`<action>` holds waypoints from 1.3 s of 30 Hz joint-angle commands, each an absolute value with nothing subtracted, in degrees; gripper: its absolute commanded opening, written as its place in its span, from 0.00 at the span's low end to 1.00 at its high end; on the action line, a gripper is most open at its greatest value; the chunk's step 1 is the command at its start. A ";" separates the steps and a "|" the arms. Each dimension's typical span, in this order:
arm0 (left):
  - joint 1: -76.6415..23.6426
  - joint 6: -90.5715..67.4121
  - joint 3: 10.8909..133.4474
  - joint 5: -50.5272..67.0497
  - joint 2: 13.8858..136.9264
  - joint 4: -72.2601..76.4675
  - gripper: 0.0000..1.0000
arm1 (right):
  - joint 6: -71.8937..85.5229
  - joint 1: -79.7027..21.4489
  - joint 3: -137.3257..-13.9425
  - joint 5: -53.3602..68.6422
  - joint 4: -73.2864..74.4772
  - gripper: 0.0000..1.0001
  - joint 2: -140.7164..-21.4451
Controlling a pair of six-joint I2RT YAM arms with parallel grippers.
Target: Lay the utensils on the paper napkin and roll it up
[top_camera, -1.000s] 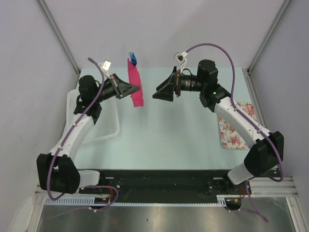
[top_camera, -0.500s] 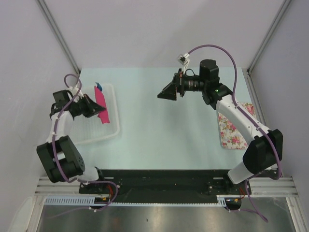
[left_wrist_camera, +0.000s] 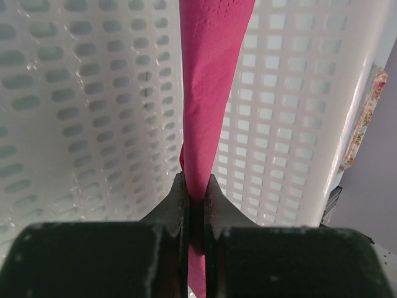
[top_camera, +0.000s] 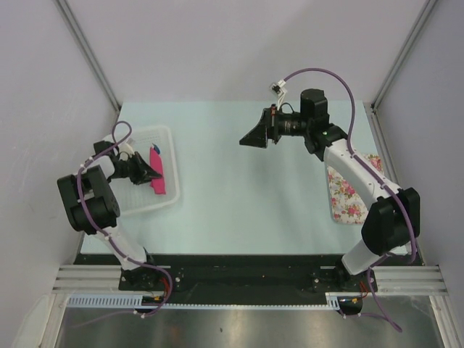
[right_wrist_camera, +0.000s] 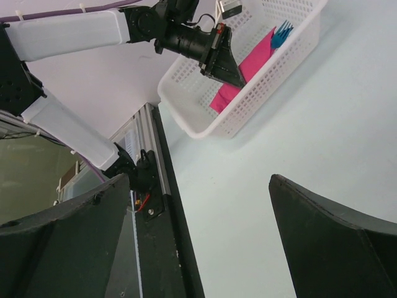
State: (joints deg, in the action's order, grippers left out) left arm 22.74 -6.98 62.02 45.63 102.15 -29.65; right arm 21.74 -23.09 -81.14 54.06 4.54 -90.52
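well, counting first: two arms, one white basket (top_camera: 172, 197), one floral tray (top_camera: 348, 196), one paper napkin (top_camera: 156, 183), all on or over one pale green table (top_camera: 239, 196).

the paper napkin is rolled into a slim magenta tube, and the left gripper (top_camera: 154, 176) is clamped on it. the left wrist view shows the two dark fingers (left_wrist_camera: 177, 205) pressed against the roll from either side, near its lower end, with nothing but pink paper between them. the roll runs away from the pincer over the basket's perforated floor and wall (left_wrist_camera: 74, 93). from the right wrist view it lies inside the basket (right_wrist_camera: 248, 118), below the rim. whether it touches the floor cannot be told.

of the utensils (top_camera: 157, 151), only one dark blue end shows, poking out of the far end of the roll. in the right wrist view it looks pronged, like a fork (right_wrist_camera: 282, 32). how many pieces are wrapped inside cannot be counted.

the right gripper (top_camera: 254, 138) hangs above the far middle of the table, well apart from the basket. its jaws are spread wide and hold nothing; bare table and the frame rail show between them.

the floral tray lies flat at the right edge.

one small white tag (top_camera: 278, 87) sits on the right arm's purple cable; any print on it is too small to read.
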 commanded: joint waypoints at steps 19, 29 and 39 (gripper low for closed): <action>18.90 -13.10 64.16 40.26 111.18 -21.53 0.27 | 21.88 -22.15 -85.25 55.28 3.78 1.00 -94.57; 18.90 -11.43 65.04 32.62 106.19 -26.10 0.47 | 21.89 -22.15 -85.08 55.72 3.78 1.00 -93.87; 18.90 -8.44 65.92 29.88 96.69 -31.28 0.55 | 21.71 -22.15 -84.90 56.34 3.87 1.00 -92.99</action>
